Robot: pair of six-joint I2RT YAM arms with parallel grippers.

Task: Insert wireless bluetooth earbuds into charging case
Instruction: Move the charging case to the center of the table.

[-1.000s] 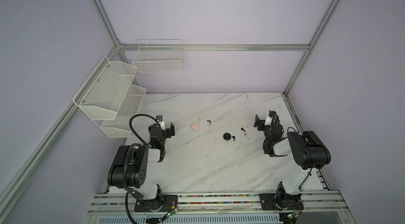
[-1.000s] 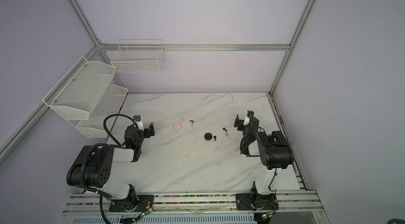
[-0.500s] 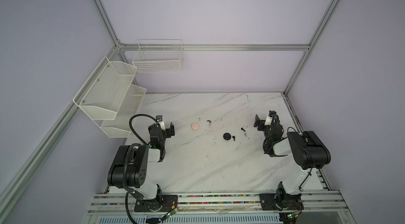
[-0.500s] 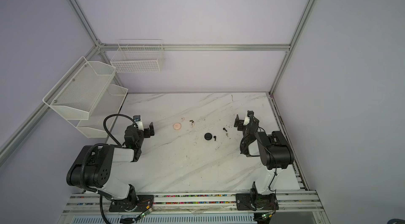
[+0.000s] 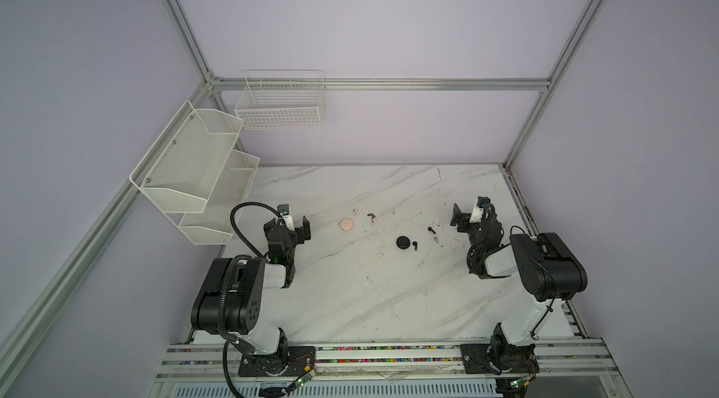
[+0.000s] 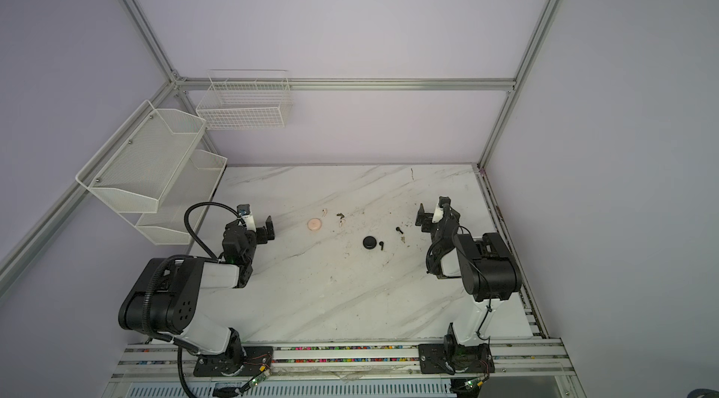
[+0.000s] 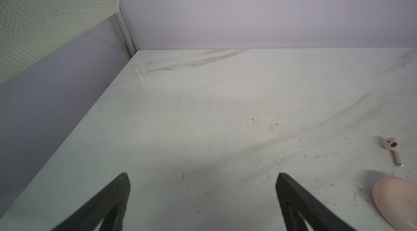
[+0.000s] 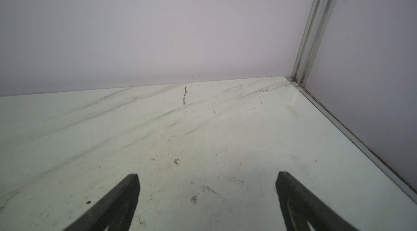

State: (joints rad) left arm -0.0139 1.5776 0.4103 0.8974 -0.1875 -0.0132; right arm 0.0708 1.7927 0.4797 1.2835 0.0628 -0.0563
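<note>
While both arms sit low at the sides of the marble table [image 5: 350, 298], my left gripper [image 5: 290, 223] has its jaws spread wide with nothing between them. Its wrist view shows only bare tabletop between the two dark fingers [image 7: 108, 202]. My right gripper [image 5: 470, 210] is just as wide apart and empty, over a scuffed patch of the table.

None of the four earbuds is in a case. One pink earbud [image 5: 355, 213] lies just beyond the round pink case [image 5: 346, 224]. The second pink earbud [image 5: 372, 222] lies to that case's right, just beside a brownish crumb [image 5: 370, 215]. In my left wrist view, the pink case [image 7: 397, 198] shows at the edge, and a pink earbud [image 7: 392, 150] lies on its side near it, not touching.

One black earbud [image 5: 415, 245] lies just beside the black case [image 5: 404, 242]. The other black earbud [image 5: 430, 229] lies between that case and my right gripper. I cannot tell whether either case is open.
</note>
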